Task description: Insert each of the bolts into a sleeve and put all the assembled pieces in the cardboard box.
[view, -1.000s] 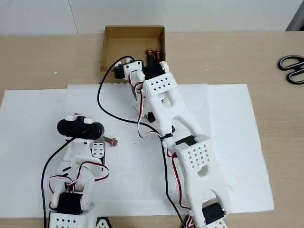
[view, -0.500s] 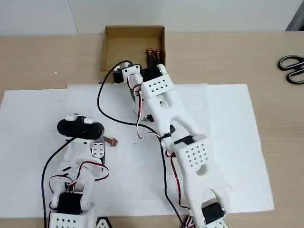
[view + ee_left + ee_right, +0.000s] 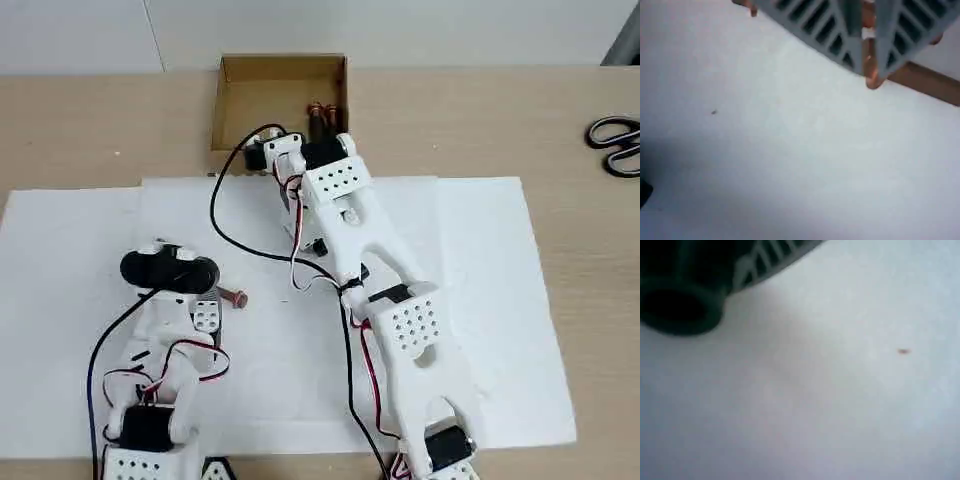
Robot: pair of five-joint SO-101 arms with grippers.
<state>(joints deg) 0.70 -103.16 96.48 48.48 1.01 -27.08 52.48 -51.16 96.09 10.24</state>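
The left gripper (image 3: 869,67) holds nothing between its closed fingers. A copper bolt lies beneath them, its long axis across the fingers, one end poking just past the fingertips on the white paper (image 3: 790,165).

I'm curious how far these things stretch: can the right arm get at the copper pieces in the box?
Probably yes. The right arm ends at the near wall of the box, the pieces lie just past it inside, and nothing stands between.
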